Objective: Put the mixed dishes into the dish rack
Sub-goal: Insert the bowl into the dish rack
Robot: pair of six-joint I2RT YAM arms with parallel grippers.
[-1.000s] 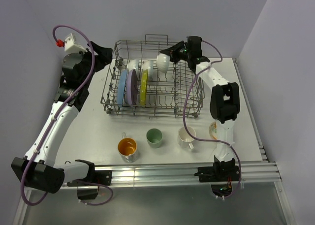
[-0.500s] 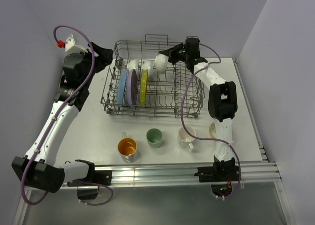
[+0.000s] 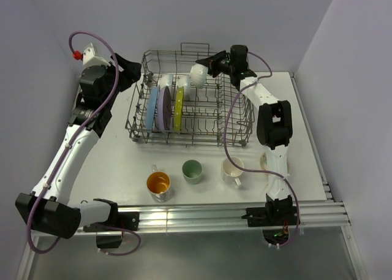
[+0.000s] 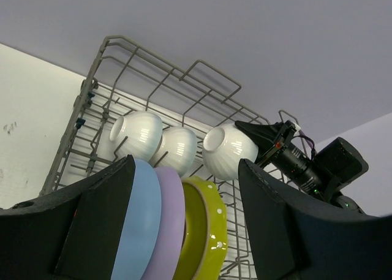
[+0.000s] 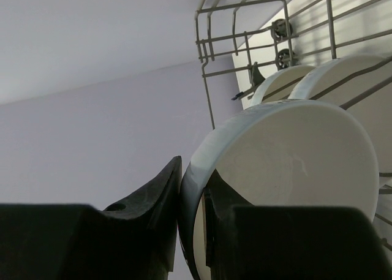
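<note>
Above the far side of the dish rack (image 3: 184, 136), a white bowl (image 3: 199, 75) hangs tipped on its side, its mouth turned toward the left. It juts out past the tips of the right gripper (image 3: 212, 64), whose jaws are clamped narrowly on its edge. The rack's long axis runs left to right across the bench (image 3: 116, 163). Inside it, two more white bowls (image 3: 165, 81) (image 3: 182, 83) lie tilted the same way in the far row, making three white bowls in all. Three plates stand on edge in the left half: blue (image 3: 150, 111), lavender (image 3: 163, 107) and yellow-green (image 3: 178, 107). On the bench in front sit one orange-inside cup (image 3: 158, 183), one pale green cup (image 3: 192, 170), one white mug (image 3: 232, 168) and one floral bowl (image 3: 264, 163), mostly hidden behind the right arm. At the rack's left far corner, the left gripper (image 3: 131, 70) hangs with its jaws wide apart, holding nothing.
</note>
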